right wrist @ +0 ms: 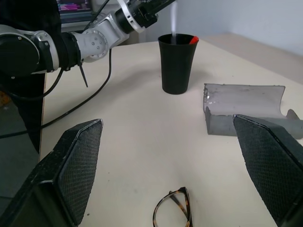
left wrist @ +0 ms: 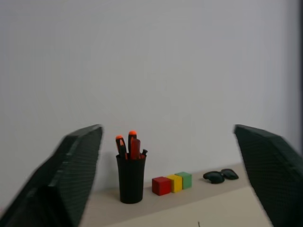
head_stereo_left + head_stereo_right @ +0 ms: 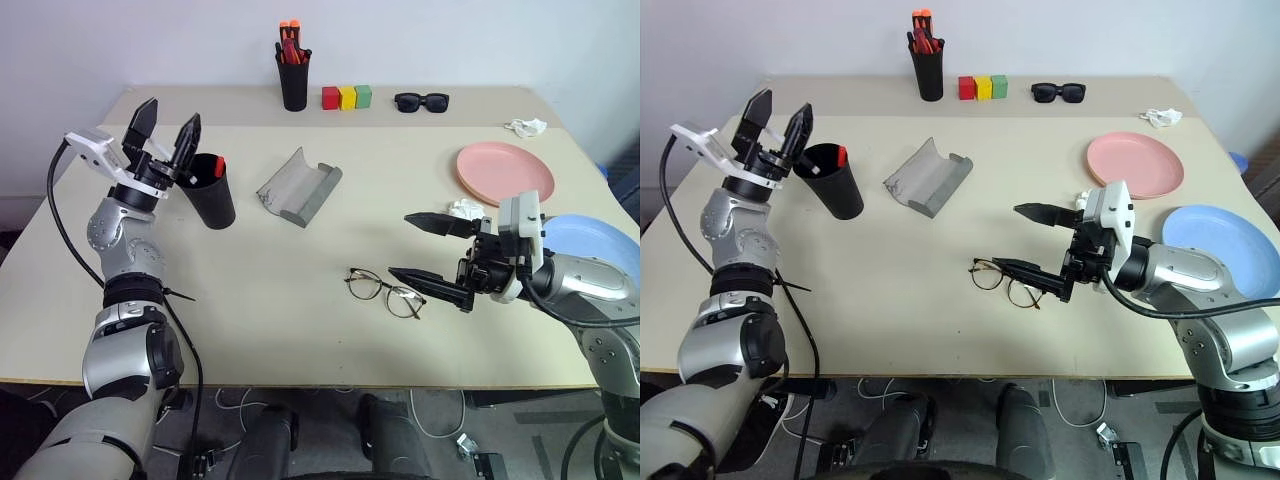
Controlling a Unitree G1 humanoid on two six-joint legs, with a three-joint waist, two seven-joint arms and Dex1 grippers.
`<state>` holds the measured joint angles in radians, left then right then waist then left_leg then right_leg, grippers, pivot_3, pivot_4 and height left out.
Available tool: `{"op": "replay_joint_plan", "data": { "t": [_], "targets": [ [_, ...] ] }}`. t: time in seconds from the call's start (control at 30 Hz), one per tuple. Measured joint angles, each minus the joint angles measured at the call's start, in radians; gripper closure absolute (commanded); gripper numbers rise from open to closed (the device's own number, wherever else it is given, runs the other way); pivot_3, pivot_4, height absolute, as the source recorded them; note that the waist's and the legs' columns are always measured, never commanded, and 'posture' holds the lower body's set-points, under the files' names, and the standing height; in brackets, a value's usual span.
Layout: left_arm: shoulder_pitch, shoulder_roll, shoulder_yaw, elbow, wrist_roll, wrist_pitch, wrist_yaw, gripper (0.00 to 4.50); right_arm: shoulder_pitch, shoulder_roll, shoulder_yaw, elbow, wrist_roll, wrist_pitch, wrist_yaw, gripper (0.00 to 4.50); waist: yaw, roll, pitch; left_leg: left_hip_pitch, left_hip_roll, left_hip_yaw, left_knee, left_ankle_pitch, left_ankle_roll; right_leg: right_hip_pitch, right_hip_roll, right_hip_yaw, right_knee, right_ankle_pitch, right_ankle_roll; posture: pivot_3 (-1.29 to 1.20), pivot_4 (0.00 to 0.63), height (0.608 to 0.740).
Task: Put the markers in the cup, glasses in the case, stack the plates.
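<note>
The black cup [image 3: 212, 190] stands at the table's left with a red-capped marker [image 3: 219, 163] leaning inside it. My left gripper [image 3: 167, 127] hovers just above and left of the cup, open, its fingers pointing up with nothing between them. In the right wrist view a pale blurred streak [image 1: 174, 21] hangs over the cup's mouth. The wire-frame glasses [image 3: 385, 290] lie folded near the front centre. My right gripper [image 3: 400, 244] is open just right of them, level and pointing left. The grey case [image 3: 299, 186] lies open mid-table. The pink plate [image 3: 505, 172] and the blue plate [image 3: 600, 240] lie apart at the right.
Along the back edge stand a black pen holder [image 3: 293, 75] with orange-capped pens, three coloured blocks [image 3: 346, 97] and black sunglasses [image 3: 421, 101]. Crumpled white scraps [image 3: 465, 208] lie at the back right [image 3: 526, 126] and beside the pink plate.
</note>
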<state>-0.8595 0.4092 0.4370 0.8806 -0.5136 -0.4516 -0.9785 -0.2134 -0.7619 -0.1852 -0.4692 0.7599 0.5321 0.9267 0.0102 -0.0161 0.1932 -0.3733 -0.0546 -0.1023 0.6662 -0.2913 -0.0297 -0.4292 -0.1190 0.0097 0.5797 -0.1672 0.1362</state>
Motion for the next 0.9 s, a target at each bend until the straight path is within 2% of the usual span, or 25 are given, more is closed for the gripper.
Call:
{"op": "replay_joint_plan", "data": {
  "t": [0.23, 0.37, 0.47, 0.63, 0.77, 0.9],
  "targets": [
    [0.003, 0.000, -0.001, -0.055, -0.009, 0.048, 0.024, 0.04, 0.000, -0.001, 0.000, 0.000, 0.001, 0.002, -0.002, 0.00, 0.000, 0.000, 0.000, 0.000, 0.000, 0.000, 0.000, 0.000, 0.000, 0.000, 0.000, 0.000, 0.000, 0.000, 0.000, 0.00, 0.150, 0.740],
    [0.029, -0.011, -0.040, -0.199, -0.023, 0.212, 0.067, 0.04, -0.001, 0.000, 0.000, 0.000, 0.000, 0.002, -0.007, 0.00, 0.001, 0.000, 0.000, 0.000, 0.000, 0.000, 0.000, 0.000, 0.000, 0.000, 0.000, 0.000, 0.000, 0.000, 0.000, 0.00, 0.150, 0.740],
    [0.071, -0.065, -0.117, -0.356, -0.024, 0.395, 0.149, 0.04, -0.004, 0.000, 0.001, 0.005, -0.006, -0.002, -0.009, 0.00, 0.004, 0.000, 0.000, 0.000, 0.000, -0.001, 0.001, 0.000, 0.000, 0.001, 0.000, 0.000, 0.000, 0.000, 0.000, 0.00, 0.150, 0.740],
    [0.076, -0.204, -0.322, -0.553, 0.064, 0.724, 0.403, 0.04, -0.024, 0.008, 0.005, 0.023, -0.015, -0.011, -0.016, 0.00, 0.001, 0.000, 0.000, 0.000, -0.001, -0.001, 0.001, 0.000, 0.000, 0.002, 0.000, 0.000, 0.000, 0.001, 0.001, 0.00, 0.150, 0.740],
    [0.006, -0.310, -0.349, -0.528, 0.088, 0.840, 0.561, 0.04, -0.025, 0.011, 0.006, 0.029, -0.031, -0.018, -0.019, 0.00, -0.006, 0.000, 0.000, 0.001, 0.000, -0.001, 0.000, 0.000, 0.000, 0.001, 0.001, 0.000, 0.000, 0.000, 0.001, 0.00, 0.150, 0.740],
    [-0.028, -0.358, -0.388, -0.473, 0.138, 0.927, 0.647, 0.04, 0.003, -0.012, -0.020, 0.053, -0.054, -0.039, -0.006, 0.00, 0.001, 0.000, 0.000, 0.000, -0.001, 0.000, 0.000, 0.000, 0.000, 0.001, 0.001, 0.001, -0.001, 0.000, 0.001, 0.00, 0.150, 0.740]
  ]
}}
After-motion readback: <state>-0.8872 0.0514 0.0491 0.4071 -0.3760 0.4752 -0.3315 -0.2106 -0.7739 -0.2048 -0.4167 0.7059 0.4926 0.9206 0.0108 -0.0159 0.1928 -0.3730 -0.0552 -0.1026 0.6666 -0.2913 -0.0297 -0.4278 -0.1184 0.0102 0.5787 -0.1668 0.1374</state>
